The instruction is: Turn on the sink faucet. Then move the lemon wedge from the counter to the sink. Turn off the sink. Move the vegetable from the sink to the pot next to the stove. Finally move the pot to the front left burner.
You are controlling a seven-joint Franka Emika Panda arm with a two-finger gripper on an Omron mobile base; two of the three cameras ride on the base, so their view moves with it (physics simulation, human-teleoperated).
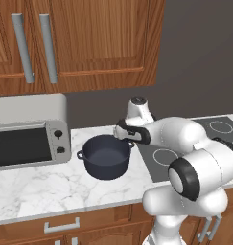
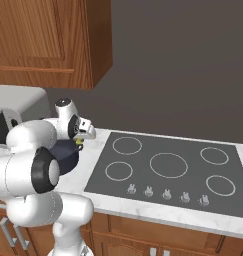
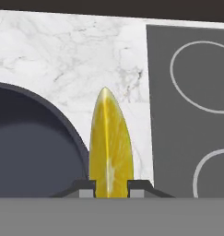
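Note:
My gripper [image 3: 111,188] is shut on the lemon wedge [image 3: 110,147], a bright yellow slice standing upright between the two dark fingertips. The wedge hangs just above the right rim of the dark navy pot [image 3: 30,143], over the marble strip between pot and stove [image 3: 191,115]. In the left base view the pot [image 1: 107,155] sits on the counter [image 1: 41,186] with its inside bare, and the hand hovers at its far right rim. In the right base view the gripper [image 2: 80,143] shows a speck of yellow beside the pot [image 2: 68,156]. The sink and its faucet are out of view.
A silver toaster oven [image 1: 27,139] stands on the counter left of the pot. Brown wooden cabinets [image 1: 75,43] hang above. The stove [image 2: 168,165] has several ring burners and a row of knobs [image 2: 165,192] along its front edge.

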